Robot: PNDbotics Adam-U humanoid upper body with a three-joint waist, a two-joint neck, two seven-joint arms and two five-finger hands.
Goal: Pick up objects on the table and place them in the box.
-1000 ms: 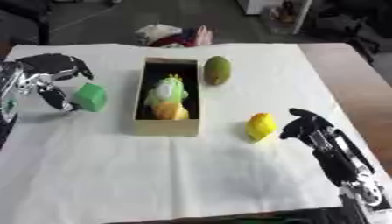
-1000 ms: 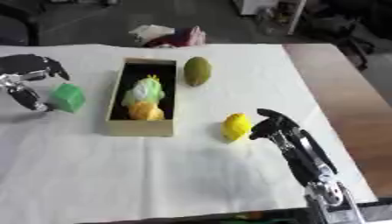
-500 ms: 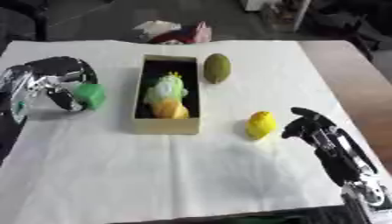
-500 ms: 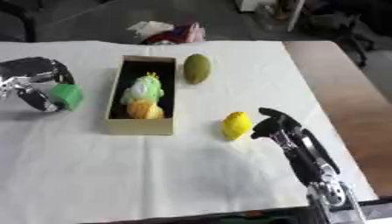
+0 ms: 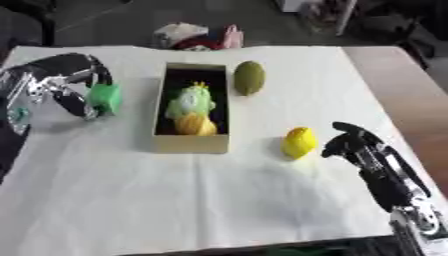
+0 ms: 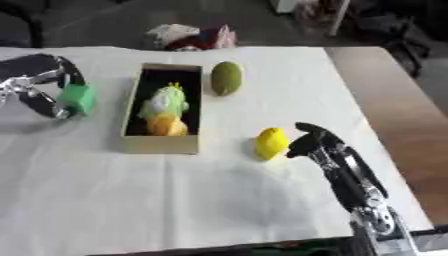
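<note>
A green block (image 5: pixel 107 98) sits left of the box, and my left hand (image 5: pixel 54 75) has its fingers curled over the block's top and its thumb under it. The long tan box (image 5: pixel 187 142) stands mid-table; a green-and-white toy (image 5: pixel 192 100) and an orange piece (image 5: pixel 194 125) lie inside. Just right of the box's far end lies an olive-green oval fruit (image 5: pixel 249 77). Right of the box's near end is a yellow lemon (image 6: pixel 271 142). My right hand (image 6: pixel 313 141) hovers close beside the lemon's right, fingers relaxed and slightly bent, holding nothing.
A white cloth (image 5: pixel 219 200) covers the table, and bare brown tabletop (image 5: pixel 411 90) shows along the right. White and red things (image 5: pixel 197 37) lie past the far edge. The cloth's near half holds only my right forearm (image 5: pixel 394 185).
My left hand has closed round the green block, which now sits slightly higher. My right hand has stayed beside the lemon.
</note>
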